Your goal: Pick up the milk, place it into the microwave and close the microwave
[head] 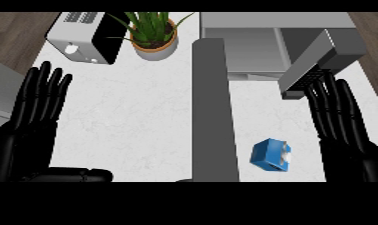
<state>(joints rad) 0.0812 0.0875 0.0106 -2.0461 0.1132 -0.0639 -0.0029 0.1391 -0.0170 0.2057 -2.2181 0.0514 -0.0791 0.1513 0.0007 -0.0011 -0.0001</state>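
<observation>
The right hand (341, 119), fingers straight and holding nothing, should drop left onto the blue milk carton (272, 154) lying on the table (148, 114) beside the microwave's open door (210, 109), while the open left hand (37, 101) rests.

No readable text or label shows; any print on the milk carton (272, 154) is perhaps too small.

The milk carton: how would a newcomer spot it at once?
Start at the long grey microwave door running down the white counter. Just right of its near end, beside the right hand, lies the small blue milk carton, the only blue thing there.
</observation>
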